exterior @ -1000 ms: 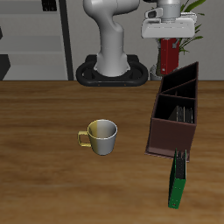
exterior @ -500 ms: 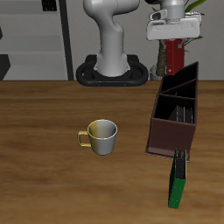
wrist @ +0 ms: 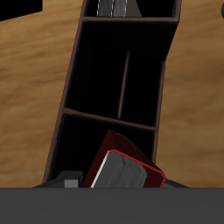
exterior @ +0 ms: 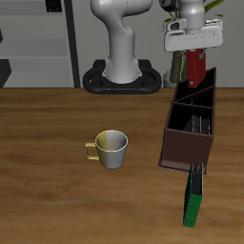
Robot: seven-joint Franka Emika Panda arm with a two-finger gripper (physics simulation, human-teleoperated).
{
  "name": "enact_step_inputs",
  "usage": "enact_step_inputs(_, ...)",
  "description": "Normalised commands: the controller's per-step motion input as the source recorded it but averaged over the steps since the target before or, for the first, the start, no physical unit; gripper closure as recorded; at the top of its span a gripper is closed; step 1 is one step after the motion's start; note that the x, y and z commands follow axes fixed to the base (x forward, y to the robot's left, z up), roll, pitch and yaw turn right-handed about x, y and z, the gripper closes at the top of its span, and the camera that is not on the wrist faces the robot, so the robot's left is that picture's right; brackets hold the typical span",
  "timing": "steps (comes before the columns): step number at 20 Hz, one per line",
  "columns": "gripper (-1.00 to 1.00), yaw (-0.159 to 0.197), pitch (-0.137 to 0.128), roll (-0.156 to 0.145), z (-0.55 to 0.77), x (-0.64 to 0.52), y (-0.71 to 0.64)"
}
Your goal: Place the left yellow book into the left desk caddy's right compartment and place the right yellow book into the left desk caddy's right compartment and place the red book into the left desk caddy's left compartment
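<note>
My gripper [exterior: 195, 53] is shut on the red book [exterior: 195, 67] and holds it upright in the air, over the far end of the left desk caddy [exterior: 176, 143]. In the wrist view the red book [wrist: 128, 167] hangs above the caddy's far end section, slightly tilted, and the caddy's wall [wrist: 73, 61] runs away below. The two grey-looking yellow books [exterior: 195, 124] stand side by side in the right compartment, the end section nearest the table's front edge. They also show in the wrist view [wrist: 118, 7].
A green book [exterior: 193, 196] stands in front of the caddy's front end, near the table's front edge. A pale mug [exterior: 111, 150] stands mid-table, apart from the caddy. The robot's base [exterior: 121, 78] stands at the back.
My gripper has carried the red book sideways from behind the caddy to above its far end. The book now hangs a little tilted.
</note>
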Motion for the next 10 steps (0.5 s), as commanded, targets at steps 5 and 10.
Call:
enact_step_inputs(5,1.00,0.028,0.025,0.013,-0.19,0.09,0.14)
enact_step_inputs(10,1.00,0.038,0.037,0.036,-0.14,0.04,0.17)
